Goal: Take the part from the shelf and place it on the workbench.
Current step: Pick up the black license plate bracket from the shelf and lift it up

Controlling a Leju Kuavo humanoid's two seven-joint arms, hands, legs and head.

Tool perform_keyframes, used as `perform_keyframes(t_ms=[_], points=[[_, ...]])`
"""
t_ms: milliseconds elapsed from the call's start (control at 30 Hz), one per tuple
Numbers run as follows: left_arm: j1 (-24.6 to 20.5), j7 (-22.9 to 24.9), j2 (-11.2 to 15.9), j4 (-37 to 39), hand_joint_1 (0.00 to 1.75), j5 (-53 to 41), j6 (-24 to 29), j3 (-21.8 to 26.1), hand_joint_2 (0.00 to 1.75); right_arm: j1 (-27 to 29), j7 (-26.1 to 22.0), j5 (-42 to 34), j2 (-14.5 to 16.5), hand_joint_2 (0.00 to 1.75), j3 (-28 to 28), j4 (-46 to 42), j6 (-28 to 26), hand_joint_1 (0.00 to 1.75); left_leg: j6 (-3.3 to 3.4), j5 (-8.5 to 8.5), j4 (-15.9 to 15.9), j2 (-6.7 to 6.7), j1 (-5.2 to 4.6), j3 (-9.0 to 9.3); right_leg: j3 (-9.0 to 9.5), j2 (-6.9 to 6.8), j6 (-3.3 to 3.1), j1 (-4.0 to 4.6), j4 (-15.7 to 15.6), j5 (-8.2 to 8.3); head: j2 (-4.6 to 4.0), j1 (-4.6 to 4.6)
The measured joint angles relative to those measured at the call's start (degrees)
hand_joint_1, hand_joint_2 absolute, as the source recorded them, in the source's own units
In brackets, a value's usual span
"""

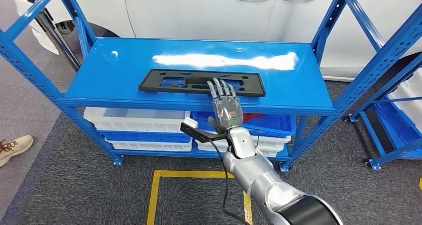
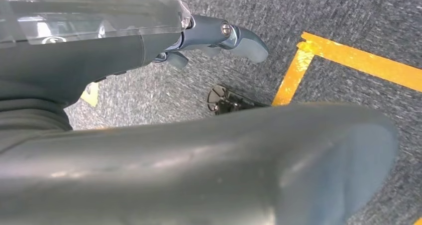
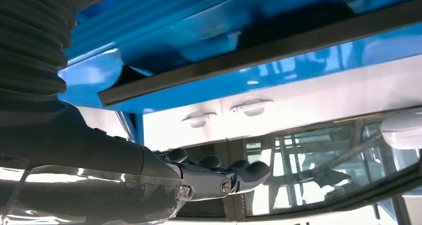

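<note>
Black flat rectangular plastic part point(image 1: 201, 82), a long plate pierced by cut-outs, is lying on the glossy blue metal shelf point(image 1: 124, 65), toward its near edge and about midway between left and right. We are judging it light and fairly stiff, though so thin and long a piece may be flexing if lifted by one end. Its matte face is looking less slippery than the shiny painted shelf under it, so it may be sliding rather than lifting when pushed.

We are reaching with our right hand point(image 1: 226, 108), its fingers point(image 1: 222, 89) extended and spread over the near right portion of the part; they are holding nothing, and we cannot tell whether the tips are touching the plate. We are thinking the near long edge, close to the middle, is the best place to take hold, with the thumb going under where the plate is nearing the shelf lip.

Our left hand point(image 2: 219, 36) is hanging over grey carpet point(image 2: 323, 16) with yellow floor tape point(image 2: 348, 58), fingers loosely parted and holding nothing.

White and blue plastic bins point(image 1: 144, 123) are sitting on the lower tier, and a white car point(image 1: 224, 11) is standing on the far side.
</note>
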Motion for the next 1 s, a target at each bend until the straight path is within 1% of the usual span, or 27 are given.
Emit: perform_keyframes(t_ms=[67, 100, 133, 167, 200, 267, 300, 333, 367, 400, 433, 467, 500, 533, 567, 633, 667, 700, 733, 767, 800, 833, 867, 900, 933, 967, 1000], points=[[0.04, -0.22, 0.00, 0.00, 0.00, -0.02, 0.01, -0.01, 0.00, -0.01, -0.04, -0.08, 0.08, 1.75, 0.03, 0.01, 0.00, 0.00, -0.45, 0.10, -0.13, 0.01, -0.02, -0.01, -0.03, 0.04, -0.27, 0.18, -0.09, 0.03, -0.01, 0.00], [0.05, -0.53, 0.01, 0.00, 0.00, -0.11, 0.00, -0.01, 0.00, -0.04, -0.06, -0.19, 0.10, 1.75, 0.04, 0.01, 0.00, 0.00, -0.69, 0.11, -0.23, 0.00, -0.03, 0.05, 0.05, 0.04, -0.51, 0.09, -0.29, 0.16, 0.00, -0.01], [0.05, -1.01, 0.02, 0.00, 0.00, -0.24, -0.02, -0.01, 0.00, -0.10, -0.08, -0.34, 0.15, 1.75, 0.09, 0.01, 0.00, 0.00, -0.94, -0.11, -0.04, 0.02, 0.00, 0.00, 0.22, -0.01, -0.79, -0.05, -0.60, 0.33, 0.00, -0.01], [0.05, -1.57, 0.02, 0.00, 0.00, -0.39, -0.04, -0.02, 0.00, -0.19, -0.11, -0.52, 0.20, 1.75, 0.19, 0.00, 0.00, 0.00, -1.21, -0.89, 0.96, 0.04, 0.03, -0.38, 0.40, -0.08, -1.11, -0.22, -0.93, 0.51, 0.00, -0.01], [0.05, -2.02, 0.02, 0.00, 0.00, -0.51, 0.02, -0.04, 0.00, -0.26, -0.16, -0.72, 0.25, 1.75, 0.31, 0.00, 0.00, 0.00, -1.45, -2.26, 3.11, 0.06, 0.08, -1.29, 0.58, -0.16, -1.39, -0.38, -1.23, 0.66, 0.00, -0.01], [0.05, -2.09, 0.02, 0.00, 0.00, -0.49, 0.48, -0.07, 0.00, -0.30, -0.21, -0.96, 0.28, 1.75, 0.50, 0.09, 0.00, 0.00, -1.84, -5.86, 10.33, 0.10, 0.21, -4.56, 0.66, -0.29, -1.66, -0.39, -1.34, 0.69, -0.01, -0.01], [0.04, -1.77, 0.02, 0.00, 0.00, -0.40, 0.84, -0.07, 0.00, -0.26, -0.13, -0.99, 0.28, 1.75, 0.58, 0.19, 0.00, 0.00, -2.01, -7.04, 13.74, 0.11, 0.27, -6.17, 0.65, -0.32, -1.69, -0.36, -1.32, 0.68, -0.01, -0.01], [0.08, -1.39, 0.02, 0.00, 0.00, -0.29, 1.14, -0.07, 0.00, -0.24, 0.09, -0.94, 0.28, 1.75, 0.72, 0.31, 0.00, 0.00, -2.14, -7.32, 15.67, 0.11, 0.33, -7.11, 0.65, -0.32, -1.70, -0.34, -1.29, 0.67, -0.01, -0.01], [0.14, -1.03, 0.02, 0.00, 0.00, -0.16, 1.36, -0.07, 0.00, -0.23, 0.42, -0.84, 0.28, 1.75, 0.95, 0.42, 0.00, 0.00, -2.22, -6.46, 15.37, 0.12, 0.40, -6.98, 0.68, -0.28, -1.67, -0.34, -1.25, 0.64, -0.01, -0.01], [0.18, -0.79, 0.03, 0.00, 0.00, -0.06, 1.45, -0.07, 0.00, -0.23, 0.73, -0.69, 0.28, 1.75, 1.21, 0.48, 0.00, 0.00, -2.24, -4.68, 12.75, 0.13, 0.50, -5.70, 0.74, -0.24, -1.58, -0.37, -1.16, 0.58, -0.01, -0.01], [0.21, -0.62, 0.04, 0.00, 0.00, 0.03, 1.50, -0.07, 0.00, -0.25, 1.04, -0.50, 0.28, 1.75, 1.50, 0.51, 0.00, 0.00, -2.23, -2.62, 8.72, 0.16, 0.60, -3.75, 0.79, -0.20, -1.41, -0.40, -1.01, 0.46, -0.01, -0.01], [0.18, -0.52, 0.05, 0.00, 0.00, 0.09, 1.54, -0.07, 0.00, -0.28, 1.31, -0.34, 0.28, 1.75, 1.80, 0.52, 0.00, 0.00, -2.16, -1.16, 4.80, 0.18, 0.60, -1.80, 0.76, -0.16, -1.15, -0.31, -0.79, 0.29, -0.01, -0.01], [0.13, -0.49, 0.07, 0.00, 0.00, 0.10, 1.54, -0.07, 0.00, -0.31, 1.49, -0.20, 0.28, 1.75, 2.04, 0.52, 0.00, 0.00, -1.90, -0.34, 2.05, 0.16, 0.56, -0.48, 0.66, -0.15, -0.86, -0.21, -0.58, 0.16, 0.00, -0.01], [0.09, -0.48, 0.07, 0.00, 0.00, 0.11, 1.52, -0.07, 0.00, -0.34, 1.64, -0.06, 0.28, 1.75, 2.28, 0.54, 0.00, 0.00, -1.58, -0.17, 0.59, 0.12, 0.46, 0.15, 0.53, -0.15, -0.55, -0.11, -0.44, 0.07, 0.00, -0.01], [0.07, -0.49, 0.07, 0.00, 0.00, 0.12, 1.50, -0.07, 0.00, -0.35, 1.77, 0.03, 0.28, 1.75, 2.52, 0.55, 0.00, 0.00, -1.16, -0.38, 0.31, 0.05, 0.33, 0.20, 0.40, -0.16, -0.25, 0.00, -0.39, 0.06, 0.00, -0.01], [0.13, -0.54, 0.06, 0.00, 0.00, 0.14, 1.45, -0.07, 0.00, -0.38, 1.97, 0.12, 0.28, 1.75, 2.91, 0.56, 0.00, 0.00, -0.29, -0.32, 0.09, 0.00, 0.31, 0.15, 0.28, -0.19, 0.41, -0.14, -0.18, -0.17, -0.01, -0.01], [0.16, -0.60, 0.05, 0.00, 0.00, 0.13, 1.43, -0.07, 0.00, -0.42, 2.09, 0.12, 0.28, 1.75, 3.06, 0.56, 0.00, 0.00, 0.12, -0.31, -0.07, 0.02, 0.34, 0.22, -0.11, -0.19, 0.72, -0.22, 0.70, -0.76, 0.00, -0.01], [0.17, -0.67, 0.05, 0.00, 0.00, 0.11, 1.39, -0.07, 0.00, -0.47, 2.18, 0.12, 0.28, 1.75, 3.15, 0.56, 0.00, 0.00, 0.47, -0.31, -0.23, 0.05, 0.39, 0.31, -1.03, -0.19, 0.98, -0.31, 2.67, -1.88, 0.00, -0.01], [0.16, -0.77, 0.07, 0.00, 0.00, 0.09, 1.35, -0.07, 0.00, -0.46, 2.30, 0.12, 0.26, 1.75, 3.22, 0.57, 0.00, 0.00, 0.79, -0.41, -0.30, 0.08, 0.37, 0.36, -2.63, -0.19, 1.18, -0.40, 5.90, -3.40, 0.00, -0.01], [0.14, -0.86, 0.10, 0.00, 0.00, 0.06, 1.32, -0.07, 0.00, -0.41, 2.39, 0.11, 0.23, 1.75, 3.25, 0.61, 0.00, 0.00, 1.03, -0.60, -0.31, 0.10, 0.31, 0.40, -4.78, -0.19, 1.31, -0.42, 9.96, -5.02, 0.00, -0.01], [0.15, -0.95, 0.14, 0.00, 0.00, 0.03, 1.28, -0.06, 0.00, -0.31, 2.46, 0.11, 0.20, 1.75, 3.27, 0.67, 0.00, 0.00, 1.18, -0.79, -0.30, 0.10, 0.22, 0.49, -6.89, -0.19, 1.40, -0.46, 13.75, -6.17, -0.01, -0.01], [0.19, -1.00, 0.18, 0.00, 0.00, 0.01, 1.24, -0.05, 0.00, -0.19, 2.51, 0.10, 0.16, 1.75, 3.29, 0.75, 0.00, 0.00, 1.28, -1.02, -0.30, 0.09, 0.14, 0.66, -8.46, -0.20, 1.43, -0.48, 16.24, -6.48, -0.01, 0.00], [0.25, -1.02, 0.19, 0.00, 0.00, -0.04, 1.20, -0.05, 0.00, -0.11, 2.54, 0.10, 0.13, 1.75, 3.31, 0.81, 0.00, 0.00, 1.29, -1.26, -0.29, 0.06, 0.07, 0.97, -8.92, -0.20, 1.36, -0.49, 16.43, -5.54, -0.01, -0.01], [0.30, -1.03, 0.20, 0.00, 0.00, -0.13, 1.17, -0.05, 0.00, -0.10, 2.55, 0.10, 0.11, 1.75, 3.33, 0.86, 0.00, 0.00, 1.24, -1.54, -0.29, 0.02, 0.01, 1.41, -8.20, -0.20, 1.19, -0.47, 14.29, -3.60, -0.01, -0.01], [0.32, -1.05, 0.20, 0.00, 0.00, -0.21, 1.15, -0.05, 0.00, -0.13, 2.55, 0.09, 0.11, 1.75, 3.36, 0.87, 0.00, 0.00, 1.16, -1.89, -0.30, -0.01, -0.05, 1.93, -6.63, -0.20, 0.88, -0.41, 10.52, -1.09, -0.01, 0.00], [0.32, -1.07, 0.16, 0.00, 0.00, -0.28, 1.14, -0.05, 0.00, -0.19, 2.55, 0.08, 0.10, 1.75, 3.39, 0.87, 0.00, 0.00, 1.01, -2.29, -0.31, -0.02, -0.13, 2.44, -4.80, -0.21, 0.49, -0.27, 6.52, 0.86, -0.01, -0.01], [0.27, -1.09, 0.14, 0.00, 0.00, -0.33, 1.14, -0.05, 0.00, -0.25, 2.55, 0.07, 0.10, 1.75, 3.43, 0.88, 0.00, 0.00, 0.77, -2.66, -0.30, -0.02, -0.21, 2.80, -3.24, -0.24, 0.13, -0.09, 3.10, 1.81, -0.01, 0.00]])
